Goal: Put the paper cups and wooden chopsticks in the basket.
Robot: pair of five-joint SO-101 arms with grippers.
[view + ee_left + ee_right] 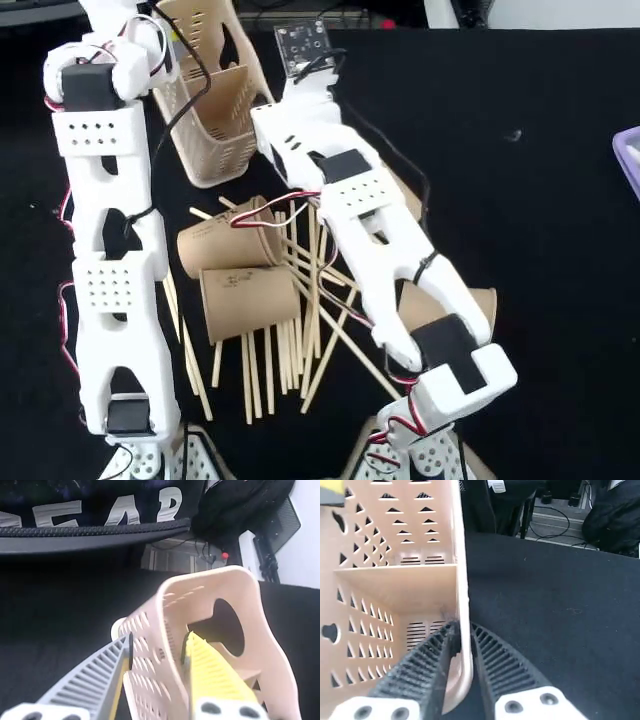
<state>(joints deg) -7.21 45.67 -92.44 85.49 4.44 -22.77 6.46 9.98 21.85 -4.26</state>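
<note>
The beige plastic basket (215, 150) with little holes sits near the far edge of the black table (530, 260). The left gripper (157, 645) is partly open around one of its walls, and the right gripper (464, 630) is pinched tight on another wall. The brown paper cups (228, 243) lie on their sides on the table close to the basket, among a messy pile of thin wooden chopsticks (285, 350).
</note>
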